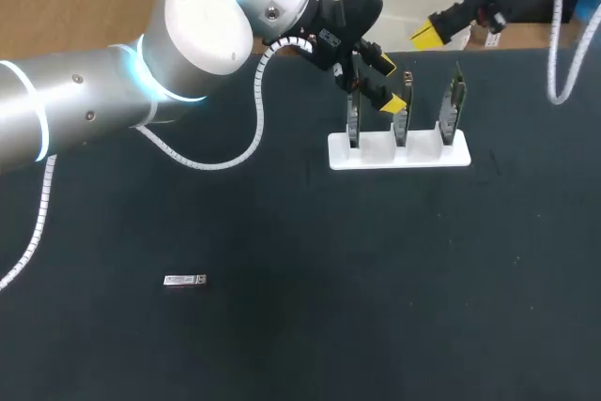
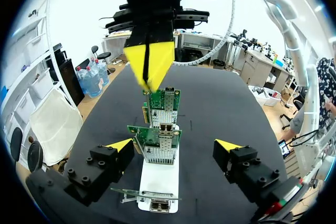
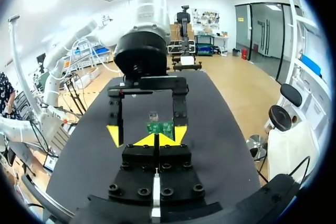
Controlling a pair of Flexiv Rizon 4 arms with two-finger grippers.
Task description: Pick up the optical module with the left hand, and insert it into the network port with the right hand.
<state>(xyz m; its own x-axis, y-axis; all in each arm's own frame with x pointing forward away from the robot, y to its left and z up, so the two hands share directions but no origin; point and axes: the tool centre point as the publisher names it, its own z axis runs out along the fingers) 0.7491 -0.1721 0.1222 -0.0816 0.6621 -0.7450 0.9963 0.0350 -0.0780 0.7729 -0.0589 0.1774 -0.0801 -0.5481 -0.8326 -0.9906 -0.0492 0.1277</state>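
Observation:
The optical module, a small silver bar, lies flat on the black table at the front left, far from both grippers. My left gripper hangs open over the white rack, by the left and middle of its three upright network cards. In the left wrist view that gripper stands wide open with the cards between its fingers, untouched. My right gripper is shut and empty at the table's far edge. Its shut tips face the left arm's fingers and a card.
The rack's white base stands on the far middle of the black table. My left arm spans the back left, with a white cable looping down from it. The right arm's cable hangs at the far right.

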